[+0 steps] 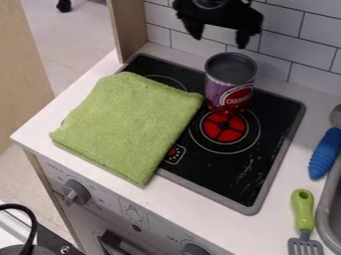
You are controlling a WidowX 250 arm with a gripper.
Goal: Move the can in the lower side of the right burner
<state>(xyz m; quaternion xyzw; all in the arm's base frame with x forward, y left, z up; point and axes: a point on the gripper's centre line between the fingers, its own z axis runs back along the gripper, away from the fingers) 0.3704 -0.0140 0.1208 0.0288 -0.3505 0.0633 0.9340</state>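
Black cooktop, bordered in grey and set in a white counter. A folded green cloth covers much of its left part. The black claw hangs at the far side, before the tiled wall; its two fingers stand wide apart, with nothing between them and no contact with the can. The right burner, red at its centre, lies to the right of the cloth. The can, purple and red, stands upright at that burner's far side, close to the cloth's far right corner. To the right, on the counter, are a green-handled spatula and a blue handle.

Step in hand, as judged: approach, ahead of the grasp. The next move calls for lowering the open claw astride the can, closing on its sides, then bringing it towards the near side of the burner, keeping it level and away from the cloth.
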